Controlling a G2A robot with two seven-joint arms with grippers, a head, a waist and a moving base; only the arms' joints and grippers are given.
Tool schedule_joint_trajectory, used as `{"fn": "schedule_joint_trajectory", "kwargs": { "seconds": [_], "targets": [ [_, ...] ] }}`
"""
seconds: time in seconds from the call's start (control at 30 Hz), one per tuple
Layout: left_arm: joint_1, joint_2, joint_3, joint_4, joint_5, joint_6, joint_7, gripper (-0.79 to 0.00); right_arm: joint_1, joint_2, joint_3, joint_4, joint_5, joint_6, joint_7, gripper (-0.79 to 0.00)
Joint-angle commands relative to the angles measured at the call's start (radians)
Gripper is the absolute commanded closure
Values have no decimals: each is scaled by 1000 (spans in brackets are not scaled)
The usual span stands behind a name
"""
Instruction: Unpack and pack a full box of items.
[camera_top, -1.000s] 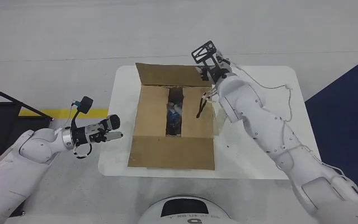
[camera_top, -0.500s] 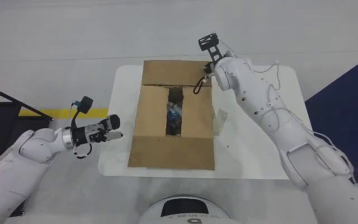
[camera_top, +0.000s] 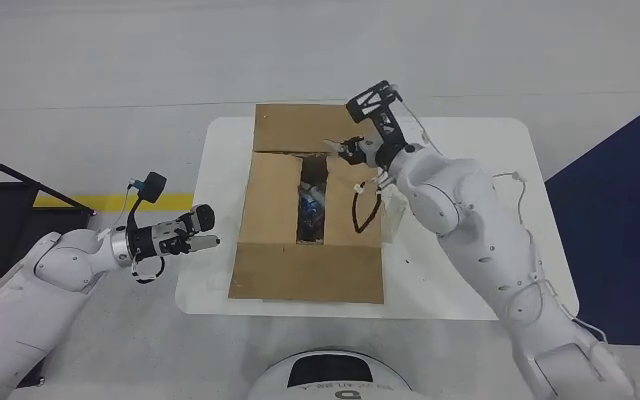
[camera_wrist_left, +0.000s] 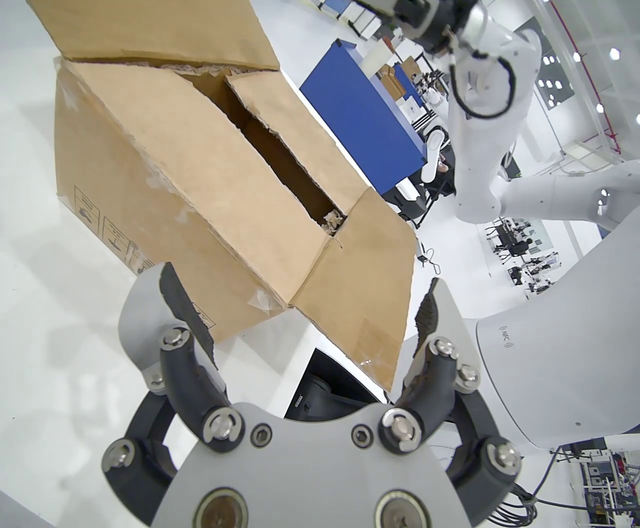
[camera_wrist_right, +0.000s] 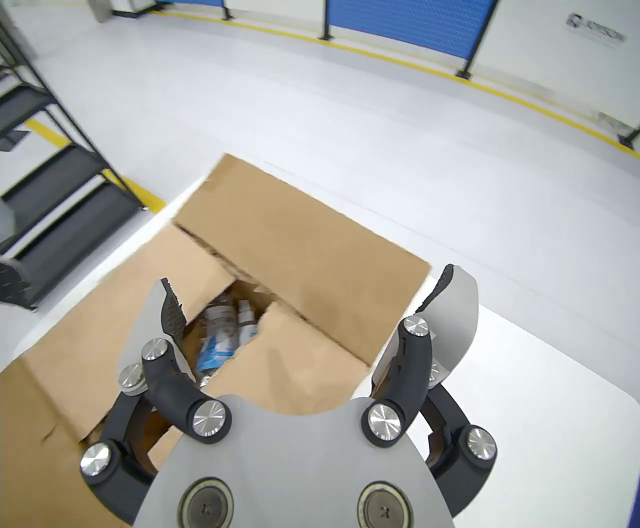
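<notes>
The brown cardboard box (camera_top: 270, 200) sits on the left half of the white rounded counter (camera_top: 450, 270). Its two end flaps are folded outward, while the two long side flaps lie nearly shut, leaving a narrow slot over the small plastic bottles with blue-and-white labels (camera_wrist_right: 225, 330) packed inside. The right end effector (camera_top: 350, 147) hovers over the far end of that slot, spread wide and holding nothing. The left end effector (camera_top: 208, 228) hangs off the counter's left edge, also wide open and empty, aimed at the box's side. The main risk is reaching through the slot as it is. The opening looks too tight for the spread fingers, so they would likely catch the torn flap edge and crumple it, or drag the whole box across the counter, since nothing braces it. The black cable loop (camera_top: 360, 210) dangling from the right wrist over the right-hand flap could also snag on the cardboard.
</notes>
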Motion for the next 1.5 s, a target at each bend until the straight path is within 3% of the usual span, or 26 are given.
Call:
{"fn": "schedule_joint_trajectory", "kwargs": {
  "seconds": [0.0, 0.43, 0.63, 0.87, 1.07, 1.37, 1.47],
  "targets": [
    [0, 0, 0, 0, 0, 0, 0, -785, -58, 6, 27, -26, 42, -57, -25, -785],
    [5, -5, 6, -9, -13, 20, 13, -785, -87, 8, 49, -30, 82, -51, -27, -785],
    [-5, -14, 6, -16, 25, 67, 32, -785, -61, -5, -13, 74, 285, -259, -70, -785],
    [6, -26, -15, 19, -25, 132, 124, -785, 82, -58, -172, 314, 483, -307, -87, -785],
    [31, -34, -60, 33, -17, 207, 233, -785, 216, -125, -319, 524, 594, -230, -59, -785],
    [44, -43, -88, 34, -67, 232, 208, -785, 303, -188, -401, 668, 730, -223, -9, -785],
    [44, -47, -94, 34, -67, 236, 202, -785, 317, -197, -407, 689, 712, -200, -25, -785]
  ]
}}
